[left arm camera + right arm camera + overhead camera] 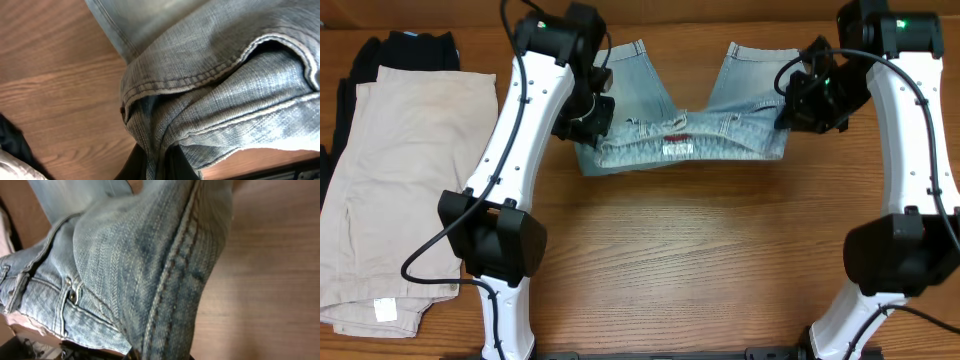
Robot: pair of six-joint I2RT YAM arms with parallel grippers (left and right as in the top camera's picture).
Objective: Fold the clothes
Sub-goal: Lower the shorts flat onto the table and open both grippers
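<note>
Pinching a bunched fold of cloth, the left gripper [152, 170] has its two dark fingers [131, 167] pressed close together, with only the thickness of the denim between them. What they grip is the pair of light-blue faded denim shorts [225, 100]. A stitched hem edge curls just above the fingers in the left wrist view, and the cloth gathers into creases as it runs down into the grip.

The right gripper [160, 355] is almost hidden by fabric in its own wrist view. A thick double-stitched seam drops straight into the spot where its fingers meet, and only slivers of dark finger show on either side, so it reads as closed on the cloth. A small metal rivet [73, 296] sits at a pocket corner to the left of that seam.

From overhead, the left gripper is at the left end of the waistband and the right gripper at the right end, so the waistband stretches between them. The shorts lie at the far middle of the brown wooden table [700, 250], with both legs pointing away from the robot's bases. A white label [677, 149] shows at the centre of the waistband.

Well apart from them, along the left side of the table, lie flat beige trousers [405, 190] with a small white tag [385, 310] near their near end. A black garment [410, 48] sticks out from under the trousers at their far end and left edge.
</note>
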